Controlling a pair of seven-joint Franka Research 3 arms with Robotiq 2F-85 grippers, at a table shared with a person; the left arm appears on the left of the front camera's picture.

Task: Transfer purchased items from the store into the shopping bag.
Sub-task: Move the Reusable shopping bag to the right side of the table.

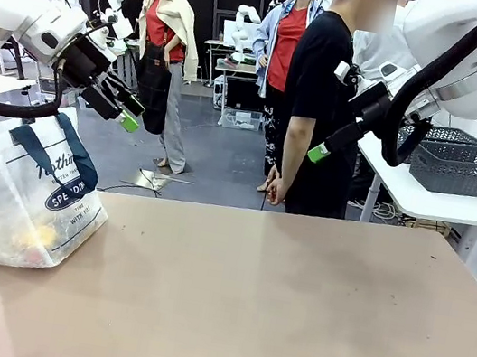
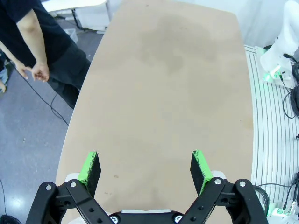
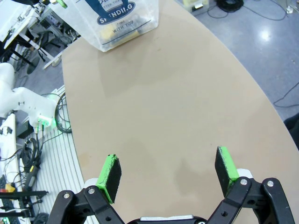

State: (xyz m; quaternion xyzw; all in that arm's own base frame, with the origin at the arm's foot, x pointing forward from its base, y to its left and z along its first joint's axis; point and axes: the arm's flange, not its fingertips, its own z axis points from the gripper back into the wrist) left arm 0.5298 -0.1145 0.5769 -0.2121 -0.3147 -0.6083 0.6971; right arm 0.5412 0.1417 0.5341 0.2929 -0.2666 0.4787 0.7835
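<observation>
The shopping bag (image 1: 29, 198), translucent white with navy handles and an oval logo, stands upright at the table's left end and appears again in the right wrist view (image 3: 117, 18). Yellow and orange purchased items (image 1: 36, 238) show through its wall near the bottom (image 3: 117, 33). The store, a dark grey lattice basket (image 1: 465, 168), sits on a white side table at the back right. My left gripper (image 1: 128, 116) hangs open in the air above and right of the bag, nothing between its pads (image 2: 145, 168). High over the table's right half, my right gripper (image 1: 319, 152) is open and holds nothing (image 3: 169, 175).
A person in black (image 1: 320, 101) stands at the far edge, arms down, one hand (image 2: 39, 72) loosely curled. A second grey basket (image 1: 443, 135) stands behind the first. The tan tabletop (image 1: 272, 303) stretches bare to the right of the bag.
</observation>
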